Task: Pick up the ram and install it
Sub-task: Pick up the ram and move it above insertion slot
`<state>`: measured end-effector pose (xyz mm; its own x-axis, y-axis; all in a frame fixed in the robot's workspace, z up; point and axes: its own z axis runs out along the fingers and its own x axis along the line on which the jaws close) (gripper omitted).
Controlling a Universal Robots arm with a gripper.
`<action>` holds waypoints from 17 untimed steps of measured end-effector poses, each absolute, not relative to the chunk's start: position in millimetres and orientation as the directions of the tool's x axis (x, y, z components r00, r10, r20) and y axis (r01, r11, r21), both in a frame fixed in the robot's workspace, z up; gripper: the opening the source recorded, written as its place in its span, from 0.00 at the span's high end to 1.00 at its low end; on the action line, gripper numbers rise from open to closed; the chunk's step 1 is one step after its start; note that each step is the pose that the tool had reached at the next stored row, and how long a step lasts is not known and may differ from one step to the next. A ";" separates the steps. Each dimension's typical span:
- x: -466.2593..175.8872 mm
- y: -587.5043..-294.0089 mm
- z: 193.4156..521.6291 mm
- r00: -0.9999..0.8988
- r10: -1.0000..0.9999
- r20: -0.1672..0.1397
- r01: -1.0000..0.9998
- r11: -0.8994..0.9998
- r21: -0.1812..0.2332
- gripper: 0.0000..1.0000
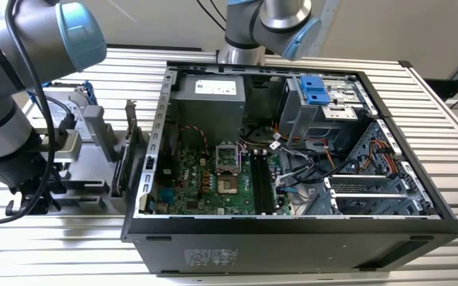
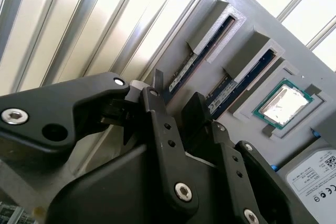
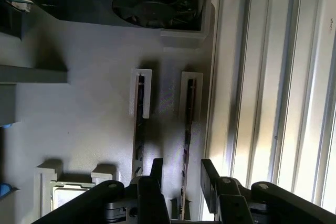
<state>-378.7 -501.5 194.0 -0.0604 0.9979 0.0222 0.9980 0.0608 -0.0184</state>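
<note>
Ram stands on edge in its grey holder — between the fingers, spread open.

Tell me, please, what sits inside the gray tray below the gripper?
The tray holds one ram stick lined up under the open gripper, a second stick beside it, plus a processor. The gripper covers both sticks' near ends.

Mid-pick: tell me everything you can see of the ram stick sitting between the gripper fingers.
The ram is a thin, dark circuit-board stick standing on edge in a slot of the grey holder tray, the slot nearer the tray's edge. A raised grey block cradles its far end. The open gripper straddles its near end, one finger each side with gaps showing. A second stick lies parallel in the neighbouring slot.
</note>
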 end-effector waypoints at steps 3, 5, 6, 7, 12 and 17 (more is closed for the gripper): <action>-378.7 -501.5 194.0 -0.060 0.998 0.022 0.998 0.061 -0.018 0.00; -378.7 -501.5 194.0 -0.060 0.998 0.022 0.998 0.061 -0.018 1.00; -378.7 -501.5 194.0 -0.060 0.998 0.022 0.998 0.061 -0.018 1.00; -378.7 -501.5 194.0 -0.060 0.998 0.022 0.998 0.061 -0.018 1.00; -378.7 -501.5 193.9 -0.060 0.998 0.022 0.998 0.061 -0.018 1.00; -378.7 -501.5 193.8 -0.060 0.998 0.022 0.998 0.061 -0.018 1.00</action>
<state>-378.7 -501.5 193.8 -0.0603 0.9979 0.0223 0.9980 0.0607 -0.0184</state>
